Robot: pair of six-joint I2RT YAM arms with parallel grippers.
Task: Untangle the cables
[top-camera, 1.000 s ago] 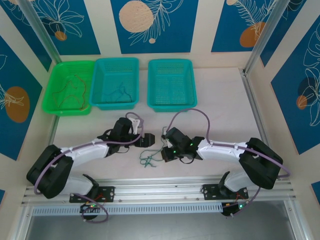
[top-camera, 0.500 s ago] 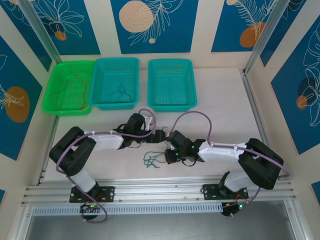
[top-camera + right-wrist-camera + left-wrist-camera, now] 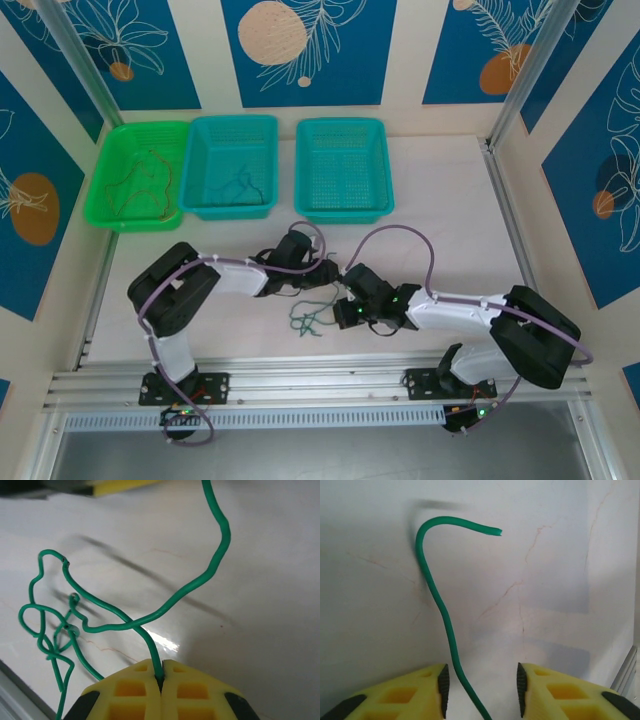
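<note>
A tangle of thin green cables [image 3: 303, 320] lies on the white table between the two arms. In the right wrist view my right gripper [image 3: 161, 672] is shut on one green cable [image 3: 150, 642], whose loops and knots [image 3: 50, 630] spread to the left. In the left wrist view my left gripper [image 3: 480, 690] is open, and a green cable [image 3: 437, 600] runs up between its yellow fingers [image 3: 427, 687] close to the left pad, ending in a free curled tip [image 3: 497, 531]. From above, the left gripper [image 3: 328, 272] and the right gripper [image 3: 350, 312] sit close together beside the tangle.
Three baskets stand at the back: a green basket [image 3: 112, 165] holding red-brown wires [image 3: 150, 185], a teal basket [image 3: 208, 135] holding dark and blue wires [image 3: 240, 185], and a second teal basket [image 3: 382, 175]. An aluminium rail [image 3: 320, 375] runs along the near edge.
The left arm has swung right, bringing its gripper over the cable end beside the right gripper. The right gripper has shifted slightly right and nearer, still holding the green cable.
</note>
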